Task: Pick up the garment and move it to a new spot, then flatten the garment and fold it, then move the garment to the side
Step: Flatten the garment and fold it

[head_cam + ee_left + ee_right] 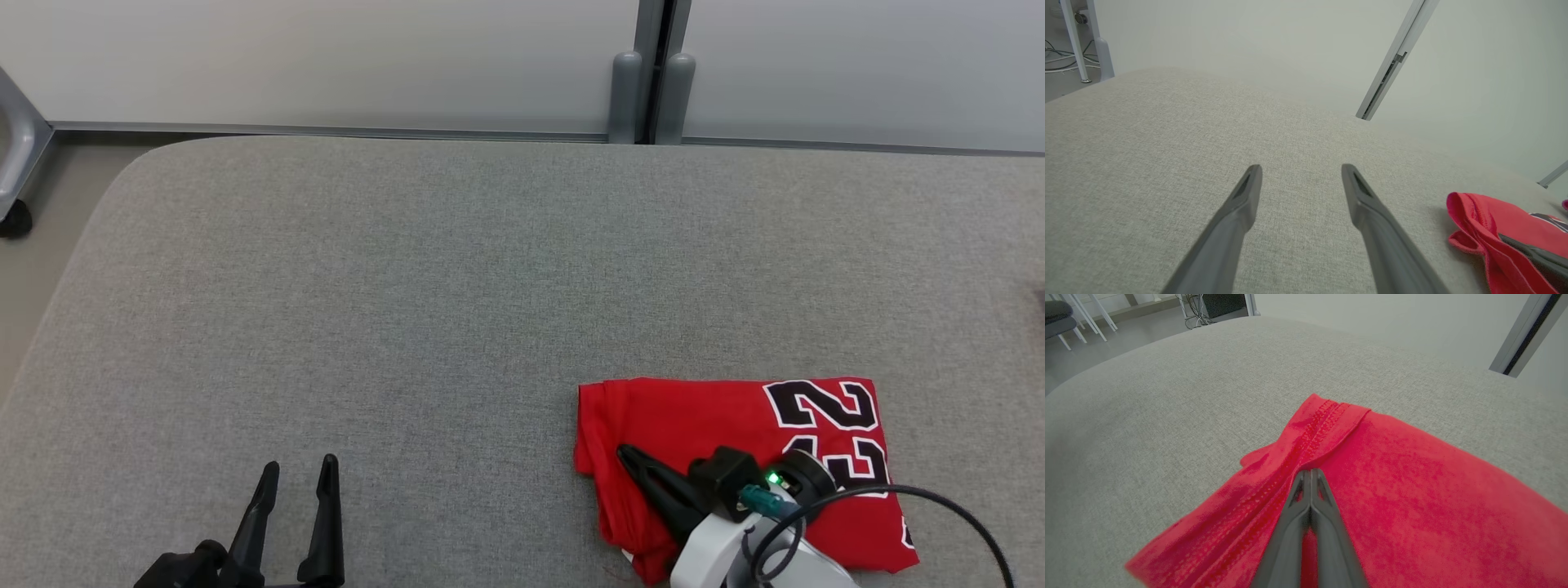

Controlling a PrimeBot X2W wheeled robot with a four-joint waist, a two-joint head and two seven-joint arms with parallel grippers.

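The red garment (718,416) with black-and-white numerals lies folded in a rectangle at the near right of the grey padded surface (408,286). My right gripper (624,451) rests on its left part, fingers pointing toward the far left. In the right wrist view, that gripper (1310,471) is shut, its tips pinching a ridge of the garment (1412,477) next to the stitched hem. My left gripper (298,469) stands open at the near left over bare fabric, well apart from the garment. Its wrist view shows the spread fingers (1301,169) and the garment's edge (1490,220) at right.
Pale wall panels with a grey double post (651,90) run behind the surface. The surface's rounded corner is at the far left, with floor and a grey frame on a black caster (12,216) beyond. A black cable (939,498) loops off my right wrist.
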